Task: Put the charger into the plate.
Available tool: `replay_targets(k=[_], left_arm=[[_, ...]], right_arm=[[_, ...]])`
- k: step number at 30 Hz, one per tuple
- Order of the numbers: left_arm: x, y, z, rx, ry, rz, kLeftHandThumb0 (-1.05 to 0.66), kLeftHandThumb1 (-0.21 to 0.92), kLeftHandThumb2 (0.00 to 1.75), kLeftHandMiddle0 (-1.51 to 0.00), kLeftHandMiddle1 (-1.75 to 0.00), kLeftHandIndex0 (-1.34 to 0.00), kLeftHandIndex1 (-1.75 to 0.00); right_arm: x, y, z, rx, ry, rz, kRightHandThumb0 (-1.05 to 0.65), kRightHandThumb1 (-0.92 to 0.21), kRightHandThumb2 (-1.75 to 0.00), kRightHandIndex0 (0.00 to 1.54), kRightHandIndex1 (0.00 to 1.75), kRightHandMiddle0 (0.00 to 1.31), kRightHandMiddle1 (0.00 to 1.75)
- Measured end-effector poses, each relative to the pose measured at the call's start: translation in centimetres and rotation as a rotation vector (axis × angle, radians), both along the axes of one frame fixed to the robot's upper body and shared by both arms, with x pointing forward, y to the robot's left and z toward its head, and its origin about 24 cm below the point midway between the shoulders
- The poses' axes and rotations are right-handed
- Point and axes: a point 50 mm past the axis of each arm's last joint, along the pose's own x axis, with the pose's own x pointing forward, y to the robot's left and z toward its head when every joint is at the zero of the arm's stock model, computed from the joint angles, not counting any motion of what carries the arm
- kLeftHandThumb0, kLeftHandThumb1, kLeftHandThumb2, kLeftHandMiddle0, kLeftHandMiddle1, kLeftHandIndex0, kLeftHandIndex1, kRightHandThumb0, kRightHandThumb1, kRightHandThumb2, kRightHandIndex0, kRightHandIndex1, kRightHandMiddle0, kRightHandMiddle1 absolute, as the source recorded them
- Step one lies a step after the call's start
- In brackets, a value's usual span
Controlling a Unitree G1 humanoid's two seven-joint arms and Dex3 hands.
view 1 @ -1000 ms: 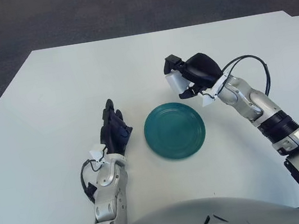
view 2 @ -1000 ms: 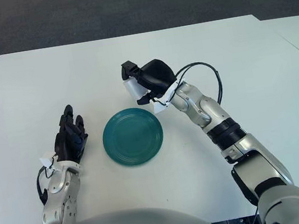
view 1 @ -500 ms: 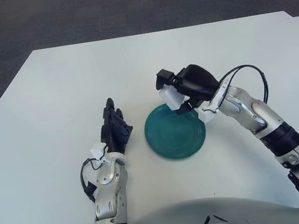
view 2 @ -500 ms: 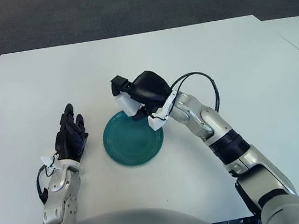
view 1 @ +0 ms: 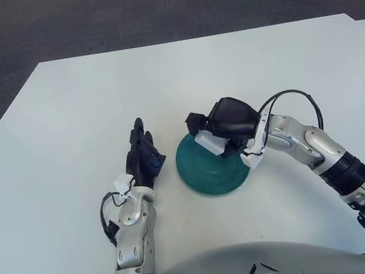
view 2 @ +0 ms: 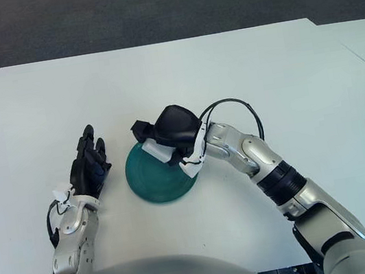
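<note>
A round teal plate (view 1: pixel 206 175) lies on the white table in front of me. My right hand (view 1: pixel 219 127) hangs low over the plate's far half, fingers curled around a small white charger (view 1: pixel 209 142). The charger sits just above the plate's surface; whether it touches I cannot tell. In the right eye view the same charger (view 2: pixel 159 152) shows under the dark hand, over the plate (view 2: pixel 155 183). My left hand (view 1: pixel 143 160) shows to the left of the plate, fingers straight and holding nothing.
The white table (view 1: pixel 61 114) spreads wide on every side of the plate. Dark carpet lies beyond its far edge. A black cable (view 1: pixel 294 95) loops over my right wrist.
My right hand has carried the charger from behind the plate, leftward and down, until it is low over the plate. The left hand has barely shifted.
</note>
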Motion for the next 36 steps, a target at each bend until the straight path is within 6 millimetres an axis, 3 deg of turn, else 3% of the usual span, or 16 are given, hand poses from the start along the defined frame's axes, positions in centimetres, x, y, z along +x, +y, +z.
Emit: replay_targets(k=[36], left_arm=[[-0.1, -0.1, 0.3, -0.002, -0.029, -0.004, -1.05, 0.92, 1.09, 0.00, 0.00, 0.00, 0.00]], right_arm=[[-0.8, 0.4, -1.9, -0.135, 0.068, 0.077, -0.52, -0.19, -1.47, 1.14, 1.75, 0.71, 1.75]])
